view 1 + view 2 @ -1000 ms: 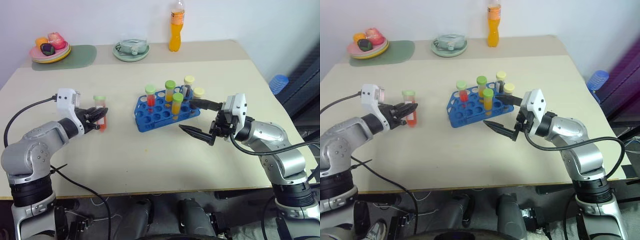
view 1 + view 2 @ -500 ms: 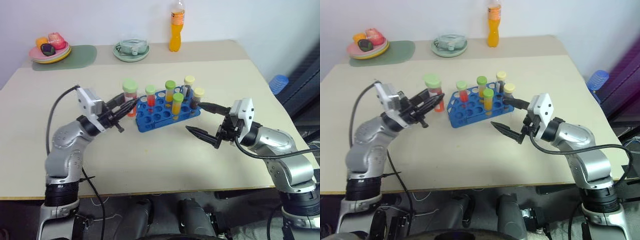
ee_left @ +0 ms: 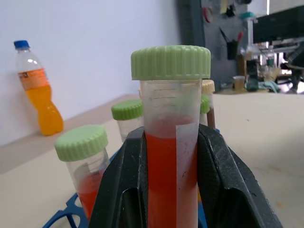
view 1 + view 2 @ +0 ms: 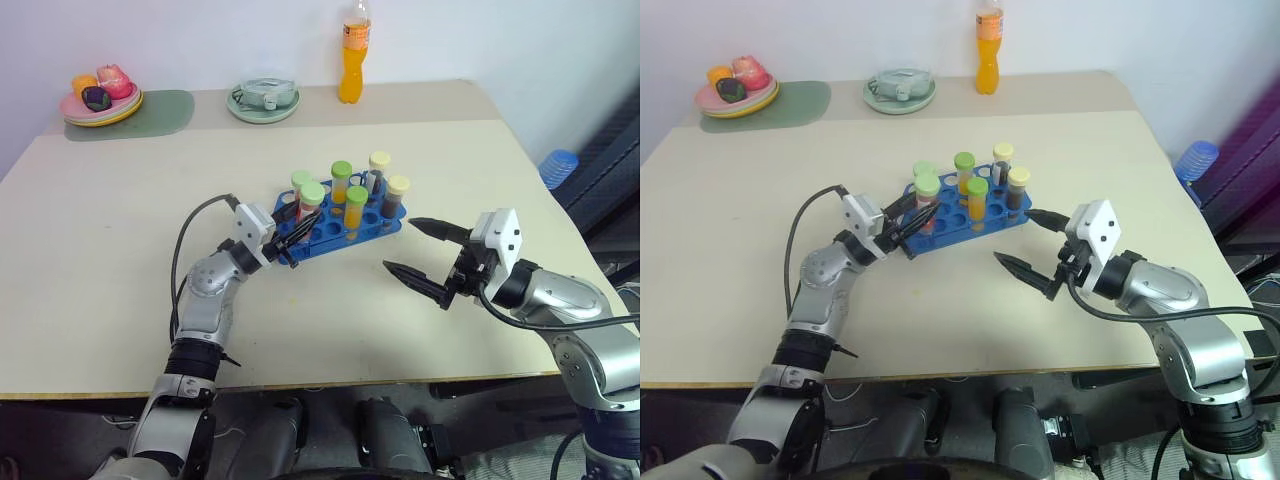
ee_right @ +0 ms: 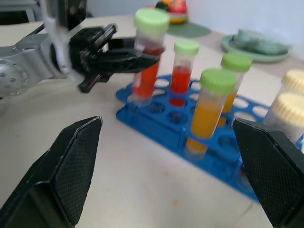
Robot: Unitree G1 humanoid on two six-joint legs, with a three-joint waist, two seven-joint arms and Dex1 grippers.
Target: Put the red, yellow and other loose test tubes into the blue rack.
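Beige table, white wall; left jaws clamp red tube, right jaws apart

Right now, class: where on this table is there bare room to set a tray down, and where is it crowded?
Bare tabletop spreads left of the left tool, from the near edge back to the green mat. The near strip between both arms is free too. Crowded: around the blue rack, where the left tool holds a red test tube and the open right tool hovers.
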